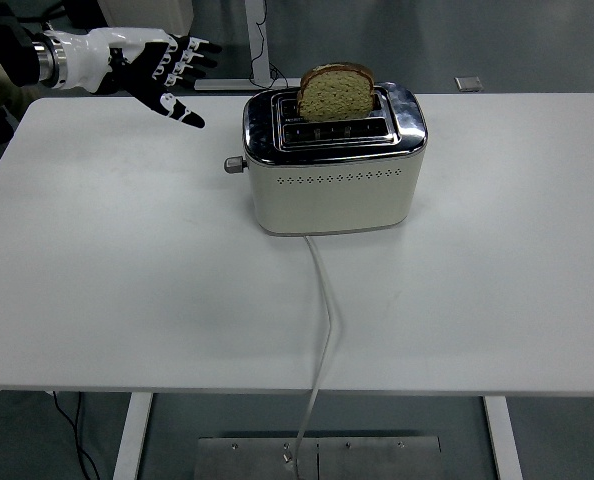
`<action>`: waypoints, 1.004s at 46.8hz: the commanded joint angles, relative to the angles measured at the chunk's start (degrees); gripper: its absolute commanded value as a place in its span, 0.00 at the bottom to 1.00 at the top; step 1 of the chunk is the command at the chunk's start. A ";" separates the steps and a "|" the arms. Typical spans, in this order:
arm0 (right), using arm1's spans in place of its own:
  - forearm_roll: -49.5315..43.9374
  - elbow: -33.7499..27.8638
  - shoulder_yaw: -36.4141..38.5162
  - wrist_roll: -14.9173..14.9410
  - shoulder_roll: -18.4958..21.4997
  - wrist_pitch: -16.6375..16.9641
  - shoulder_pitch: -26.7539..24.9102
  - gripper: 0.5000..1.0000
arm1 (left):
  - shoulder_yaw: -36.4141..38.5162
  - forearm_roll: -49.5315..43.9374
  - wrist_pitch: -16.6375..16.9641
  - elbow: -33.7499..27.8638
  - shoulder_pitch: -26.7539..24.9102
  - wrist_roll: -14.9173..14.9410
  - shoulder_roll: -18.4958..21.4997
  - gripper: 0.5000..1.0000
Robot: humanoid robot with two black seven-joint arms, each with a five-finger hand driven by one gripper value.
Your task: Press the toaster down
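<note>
White table (127,300) | your left hand (162,70) splayed, empty, well apart from toaster (332,165) | lever (234,165) small: your fingers may slip off | bread (335,93) sits raised

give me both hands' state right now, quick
Left hand: open, fingers spread, holding nothing, raised over the table's far left corner.
Right hand: not in view.
</note>
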 commanded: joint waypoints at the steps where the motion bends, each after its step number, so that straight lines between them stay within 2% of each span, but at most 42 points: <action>1: 0.00 0.00 0.00 -0.01 0.00 0.08 -0.01 1.00 | -2.26 -1.70 0.22 2.53 0.63 -2.29 -0.57 1.00; 6: 0.00 0.00 0.00 -0.01 0.00 -0.01 -0.01 1.00 | -4.64 -4.16 0.22 7.10 0.89 -4.66 -2.76 1.00; 13: 0.00 0.00 0.00 -0.01 0.00 -0.01 -0.01 1.00 | -7.80 -9.52 1.19 12.99 1.59 -6.33 -5.75 1.00; 21: 0.00 0.00 0.00 -0.01 0.00 -0.01 -0.01 1.00 | -11.58 -18.49 1.19 15.20 5.02 -9.50 -5.93 1.00; 24: 0.00 0.00 0.00 -0.01 0.00 -0.01 -0.01 1.00 | -12.55 -21.12 1.37 15.37 6.51 -9.68 -6.20 1.00; 33: 0.00 0.00 0.00 -0.01 0.00 -0.01 -0.01 1.00 | -16.15 -28.25 5.32 17.83 10.82 -10.03 -7.42 1.00; 47: 0.00 0.08 0.00 -0.01 0.00 -0.01 -0.01 1.00 | -20.99 -30.71 5.67 20.47 18.64 -10.03 -10.06 1.00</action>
